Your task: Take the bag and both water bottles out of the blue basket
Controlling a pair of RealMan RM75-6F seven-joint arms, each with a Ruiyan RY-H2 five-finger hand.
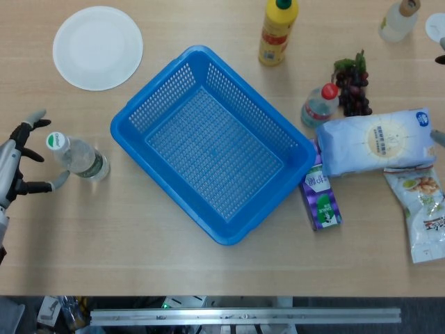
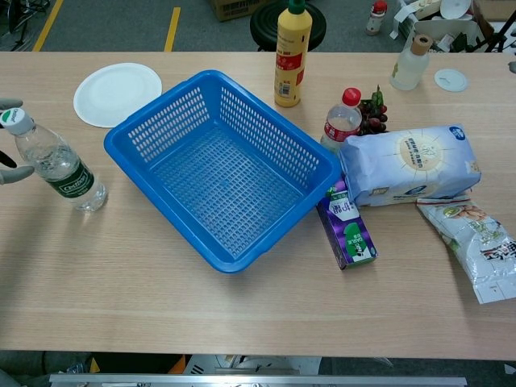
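Green-capped bottle (image 1: 78,155) upright on table, left hand (image 1: 15,165) beside, fingers spread.

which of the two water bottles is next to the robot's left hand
The green-capped water bottle, standing left of the blue basket beside the open left hand. The red-capped water bottle stands on the basket's far side, by the grapes.
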